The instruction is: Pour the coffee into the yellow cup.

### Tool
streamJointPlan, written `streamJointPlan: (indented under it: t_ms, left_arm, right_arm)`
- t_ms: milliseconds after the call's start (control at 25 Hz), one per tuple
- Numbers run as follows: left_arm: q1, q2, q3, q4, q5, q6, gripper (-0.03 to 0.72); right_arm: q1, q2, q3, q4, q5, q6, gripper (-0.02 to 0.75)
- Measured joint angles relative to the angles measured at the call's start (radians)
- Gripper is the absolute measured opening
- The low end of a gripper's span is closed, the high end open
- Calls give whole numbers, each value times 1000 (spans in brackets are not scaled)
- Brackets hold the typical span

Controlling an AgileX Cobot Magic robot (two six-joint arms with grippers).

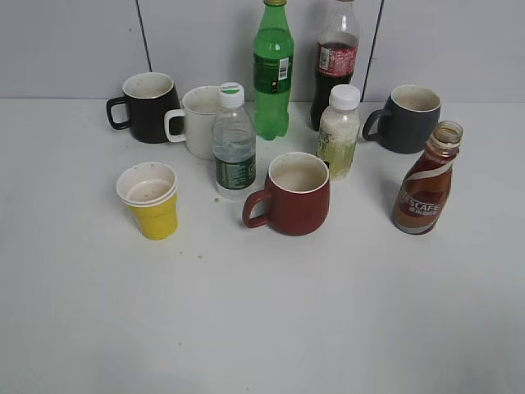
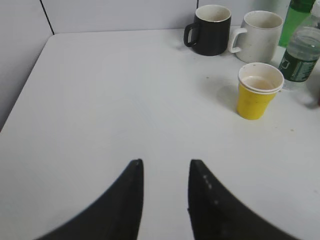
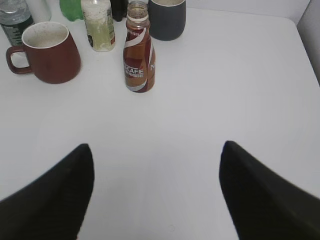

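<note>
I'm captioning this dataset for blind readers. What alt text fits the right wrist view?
An uncapped brown coffee bottle stands upright on a white table, ahead of the open right end effector. A dark red mug stands to its left; a pale drink bottle and a grey mug stand behind.

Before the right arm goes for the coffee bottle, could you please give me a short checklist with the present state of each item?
1. Coffee bottle upright and uncapped: ok, it stands alone on the table with its mouth open.
2. Right gripper ready to grasp: ok, the fingers are spread wide and hold nothing.
3. Path to the bottle: ok, bare table lies between the gripper and the bottle in the right wrist view.
4. Yellow cup upright: ok, its opening faces up.
5. Cup empty: cannot tell, its inside looks stained.
6. Left gripper free: ok, nothing between its fingers, only a narrow gap.
</note>
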Motion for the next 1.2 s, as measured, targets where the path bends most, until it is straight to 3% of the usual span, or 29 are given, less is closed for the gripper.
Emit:
streamJointPlan:
  t_ms: [1200]
  left_arm:
    - [0, 0, 0, 0, 0, 0, 239]
  right_arm:
    - [0, 0, 0, 0, 0, 0, 585]
